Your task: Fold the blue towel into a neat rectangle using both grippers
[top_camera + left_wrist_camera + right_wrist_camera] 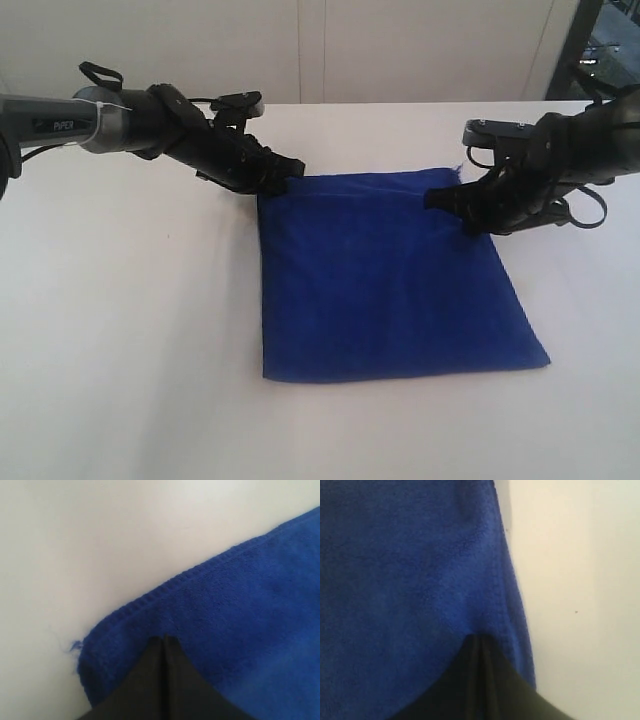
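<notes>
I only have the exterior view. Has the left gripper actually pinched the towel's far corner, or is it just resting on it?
Observer: Pinched. The left wrist view shows the left gripper shut, with the blue towel puckering at its tips just inside the hem.
Operator: And the right side?
Observer: The right wrist view shows the right gripper shut on the cloth too, close to the towel's side edge.
</notes>
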Motion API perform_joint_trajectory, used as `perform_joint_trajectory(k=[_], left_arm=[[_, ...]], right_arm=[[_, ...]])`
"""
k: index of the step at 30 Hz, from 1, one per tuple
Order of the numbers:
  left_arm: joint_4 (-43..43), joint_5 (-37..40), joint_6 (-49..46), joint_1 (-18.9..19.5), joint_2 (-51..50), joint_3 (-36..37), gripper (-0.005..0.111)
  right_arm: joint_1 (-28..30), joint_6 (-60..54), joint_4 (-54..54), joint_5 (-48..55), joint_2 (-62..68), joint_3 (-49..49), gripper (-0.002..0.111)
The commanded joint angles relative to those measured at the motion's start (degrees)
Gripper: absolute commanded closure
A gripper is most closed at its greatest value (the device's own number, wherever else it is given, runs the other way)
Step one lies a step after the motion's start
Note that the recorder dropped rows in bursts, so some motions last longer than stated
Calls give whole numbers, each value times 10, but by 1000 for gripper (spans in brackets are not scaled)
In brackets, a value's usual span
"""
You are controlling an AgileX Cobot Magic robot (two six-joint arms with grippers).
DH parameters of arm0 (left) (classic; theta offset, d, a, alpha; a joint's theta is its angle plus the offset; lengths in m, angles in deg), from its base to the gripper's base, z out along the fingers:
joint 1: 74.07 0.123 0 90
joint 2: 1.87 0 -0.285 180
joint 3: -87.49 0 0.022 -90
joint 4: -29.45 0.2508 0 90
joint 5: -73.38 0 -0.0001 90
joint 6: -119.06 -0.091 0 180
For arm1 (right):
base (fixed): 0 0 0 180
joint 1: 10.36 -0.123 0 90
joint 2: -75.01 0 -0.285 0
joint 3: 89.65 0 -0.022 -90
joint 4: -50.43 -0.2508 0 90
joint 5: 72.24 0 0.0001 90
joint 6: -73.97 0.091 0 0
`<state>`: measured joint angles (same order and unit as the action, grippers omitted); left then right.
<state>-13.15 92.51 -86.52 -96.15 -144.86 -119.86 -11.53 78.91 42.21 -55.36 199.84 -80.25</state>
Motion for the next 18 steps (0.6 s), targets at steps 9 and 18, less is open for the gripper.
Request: perform_joint_trajectory(k=[9, 18], left_arm=[[-2, -2, 16, 1, 3, -1, 91], [-2, 48, -29, 2, 61, -1, 59]], right_arm=[[3, -14, 7, 38, -97, 5, 108], [3, -22, 7, 110, -169, 9, 108]])
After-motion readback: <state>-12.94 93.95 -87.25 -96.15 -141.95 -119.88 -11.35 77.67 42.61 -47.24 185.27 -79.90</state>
